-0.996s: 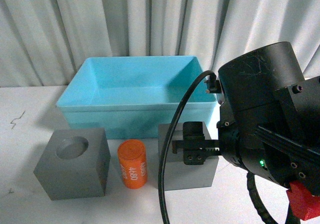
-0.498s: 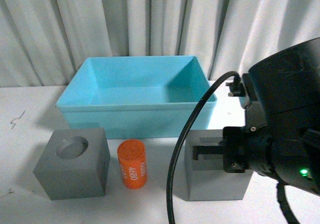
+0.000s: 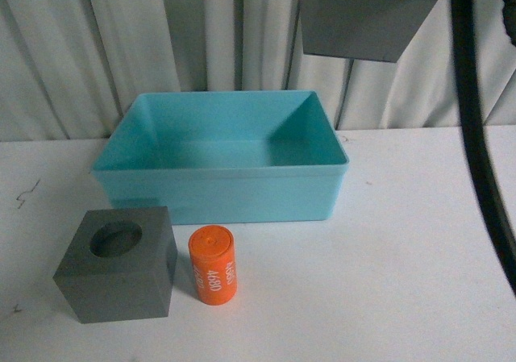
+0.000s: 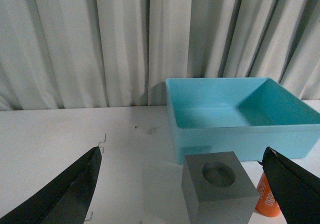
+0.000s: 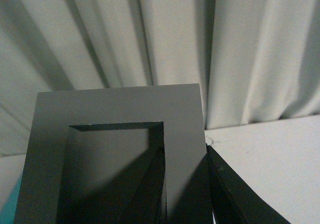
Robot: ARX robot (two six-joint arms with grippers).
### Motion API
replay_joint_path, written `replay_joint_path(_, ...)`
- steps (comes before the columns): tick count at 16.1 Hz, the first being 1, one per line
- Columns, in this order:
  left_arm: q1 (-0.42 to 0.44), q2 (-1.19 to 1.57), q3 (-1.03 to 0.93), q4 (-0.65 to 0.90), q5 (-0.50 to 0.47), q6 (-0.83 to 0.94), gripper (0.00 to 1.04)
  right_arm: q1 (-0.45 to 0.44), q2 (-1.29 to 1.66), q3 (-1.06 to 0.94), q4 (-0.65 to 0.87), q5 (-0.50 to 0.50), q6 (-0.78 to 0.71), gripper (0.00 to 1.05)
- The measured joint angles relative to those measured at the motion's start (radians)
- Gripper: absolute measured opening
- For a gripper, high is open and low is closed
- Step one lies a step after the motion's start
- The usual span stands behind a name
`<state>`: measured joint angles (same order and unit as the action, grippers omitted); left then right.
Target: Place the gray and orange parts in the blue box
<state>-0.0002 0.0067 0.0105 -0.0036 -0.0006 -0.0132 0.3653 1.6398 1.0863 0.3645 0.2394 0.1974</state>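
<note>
The right pincer [image 5: 185, 154] grips one wall of the rectangular-recess gray cube [image 3: 367, 15], raised high above the blue box's [image 3: 218, 194] right end. It looks mid-carry, and next it needs centring over the box, lowering and releasing. The left pincer [image 4: 182, 151] gapes wide, empty. The round-recess gray cube [image 3: 117, 273] and orange cylinder [image 3: 214, 265] sit on the tabletop [image 3: 403, 257] just before the box.

Backdrop: a pale grey-white curtain [image 3: 81, 47] hangs in deep vertical folds across the whole rear, down to the surface.
Surface: a plain, matte white surface [image 3: 403, 241] runs back to the foot of the curtain.
Marks: a thin dark squiggle [image 3: 28, 191] lies on the surface's left side, with a tiny speck [image 3: 16, 307] nearer the front.
Light: soft and even, with dim grey shadows between the curtain folds.
</note>
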Motion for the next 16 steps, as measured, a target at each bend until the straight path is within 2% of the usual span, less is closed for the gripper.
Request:
replay_joint_path(2,0.0,0.0,0.0,0.0,0.0,0.0,0.98,-0.035,0.202,0.157,-0.011,-0.02,-0.05,0.18)
replay_joint_path(7,0.0,0.0,0.0,0.0,0.0,0.0,0.98,-0.038,0.396,0.387,-0.045,-0.031,-0.055,0.18)
replay_joint_path(16,0.0,0.0,0.0,0.0,0.0,0.0,0.98,0.028,0.612,0.52,-0.098,-0.003,0.051,0.18)
